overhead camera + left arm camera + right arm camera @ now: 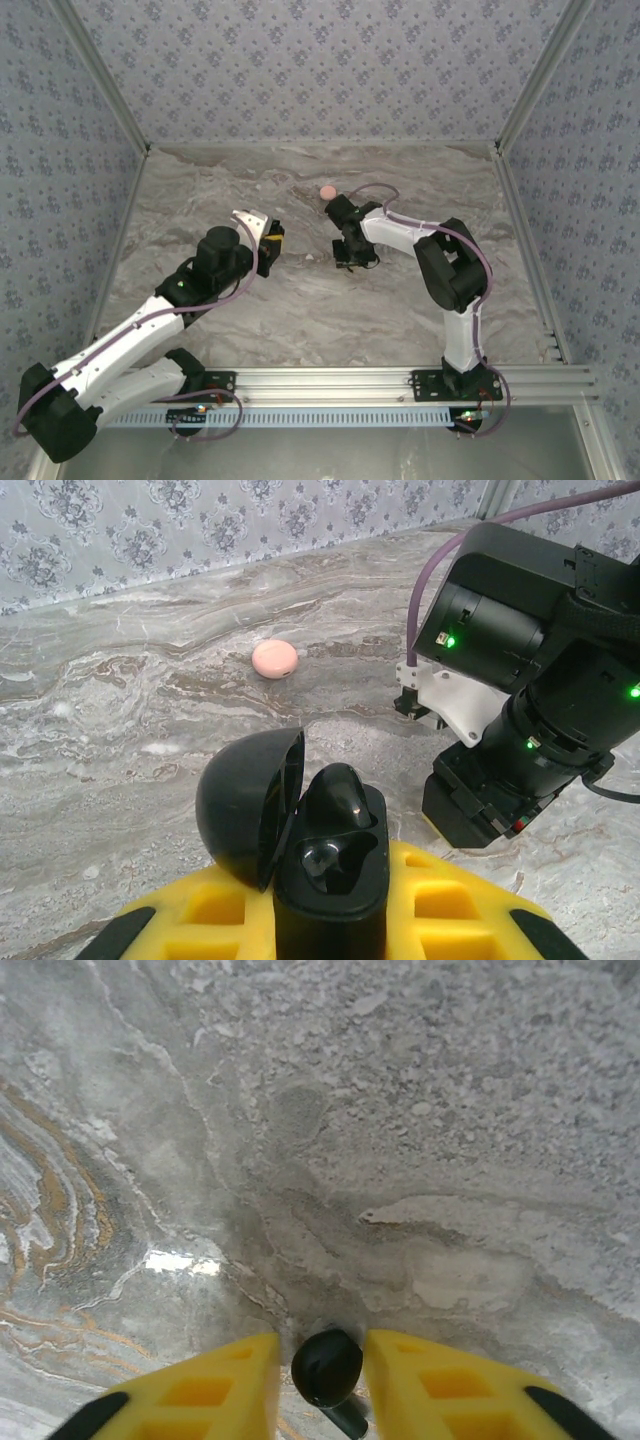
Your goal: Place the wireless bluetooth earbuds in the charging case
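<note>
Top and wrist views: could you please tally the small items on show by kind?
Charging case, open, held in the left gripper: 1
Earbuds: 2, one seated in the case, one between the fingers of the right gripper
Pink disc: 1
Total: 4

On the marble table (300,310), the left gripper (268,243), clasping the dark charging case (275,237), sits at nine o'clock from the downward-pointing right gripper (350,262), a pink disc (327,190) at its eleven o'clock.
</note>
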Action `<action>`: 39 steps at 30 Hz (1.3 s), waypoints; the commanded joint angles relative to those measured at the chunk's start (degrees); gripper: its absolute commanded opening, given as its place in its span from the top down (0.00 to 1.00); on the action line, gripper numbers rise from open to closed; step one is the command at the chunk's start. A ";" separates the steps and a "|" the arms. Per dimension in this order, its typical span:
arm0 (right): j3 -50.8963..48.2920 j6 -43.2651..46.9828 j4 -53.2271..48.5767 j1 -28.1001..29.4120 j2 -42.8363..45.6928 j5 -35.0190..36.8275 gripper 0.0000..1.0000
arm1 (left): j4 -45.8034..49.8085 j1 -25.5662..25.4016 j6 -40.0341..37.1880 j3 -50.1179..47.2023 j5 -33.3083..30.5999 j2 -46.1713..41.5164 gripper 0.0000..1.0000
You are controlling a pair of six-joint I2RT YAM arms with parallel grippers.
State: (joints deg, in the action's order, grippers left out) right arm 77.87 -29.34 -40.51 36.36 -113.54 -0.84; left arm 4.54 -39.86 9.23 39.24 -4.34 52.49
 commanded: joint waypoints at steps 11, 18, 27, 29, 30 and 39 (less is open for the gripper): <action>5.24 17.15 -8.44 -1.89 -0.18 -0.49 0.58 | -1.06 0.22 0.54 0.04 0.36 -0.99 0.85; 8.57 24.52 -11.60 -2.86 -2.50 -4.04 0.58 | -0.94 0.28 0.38 0.09 0.21 -1.07 0.85; 11.31 26.75 -14.48 -2.96 -5.17 -6.72 0.57 | -1.19 0.27 0.10 0.05 0.03 -0.72 0.86; 11.58 26.79 -14.64 -2.82 -5.51 -6.78 0.57 | -1.15 0.30 0.22 -0.03 0.02 -0.63 0.85; 11.69 26.79 -14.77 -2.79 -5.64 -6.80 0.58 | -1.19 0.30 0.25 -0.05 0.05 -0.63 0.86; 12.13 26.62 -14.51 -2.64 -6.43 -7.20 0.61 | -1.46 0.22 0.58 -0.31 0.04 -0.55 0.86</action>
State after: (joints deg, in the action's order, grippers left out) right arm 88.44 -3.51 -53.04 33.63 -119.11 -6.92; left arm 4.51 -39.86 9.47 39.16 -4.34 52.49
